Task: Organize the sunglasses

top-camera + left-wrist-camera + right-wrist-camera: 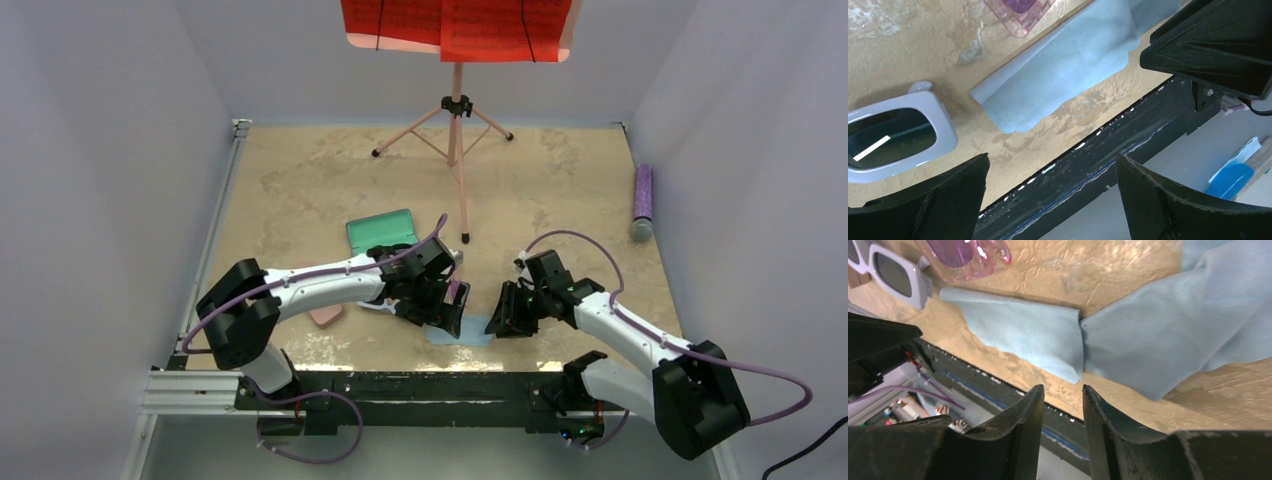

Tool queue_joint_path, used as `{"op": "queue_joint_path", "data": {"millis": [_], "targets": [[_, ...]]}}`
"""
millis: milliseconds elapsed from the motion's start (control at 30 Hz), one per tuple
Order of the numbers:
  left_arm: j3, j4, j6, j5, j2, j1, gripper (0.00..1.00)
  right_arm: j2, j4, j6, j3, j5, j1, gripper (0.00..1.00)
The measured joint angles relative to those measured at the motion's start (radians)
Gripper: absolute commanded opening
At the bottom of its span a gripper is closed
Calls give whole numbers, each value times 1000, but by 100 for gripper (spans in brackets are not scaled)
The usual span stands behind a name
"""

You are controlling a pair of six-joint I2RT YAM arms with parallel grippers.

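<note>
My left gripper (1050,167) jaws wide apart, empty, over table by blue cloth. My right gripper (1063,390) jaws slightly apart, empty, at blue cloth (1023,335) edge. Beside cloth, near rail: white sunglasses (898,137), pink sunglasses (965,255).

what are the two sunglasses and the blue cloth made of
White sunglasses: probably opaque glossy plastic, chunky frame, dark lens reflecting a light strip. Pink sunglasses: translucent plastic, the table shows through. Blue cloth: soft matte fabric, likely microfibre, folds limply.

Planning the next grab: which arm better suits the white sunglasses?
Left. The left gripper is open with the white sunglasses beside one finger; the right gripper faces the blue cloth, farther away.
</note>
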Motion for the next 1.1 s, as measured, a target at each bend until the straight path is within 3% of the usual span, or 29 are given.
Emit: {"op": "queue_joint_path", "data": {"millis": [700, 1100], "targets": [[8, 19, -144, -52, 113, 0, 99, -6, 59, 46, -31, 145, 131, 39], [22, 10, -228, -68, 174, 2, 73, -71, 19, 128, -40, 283, 157, 42]]}}
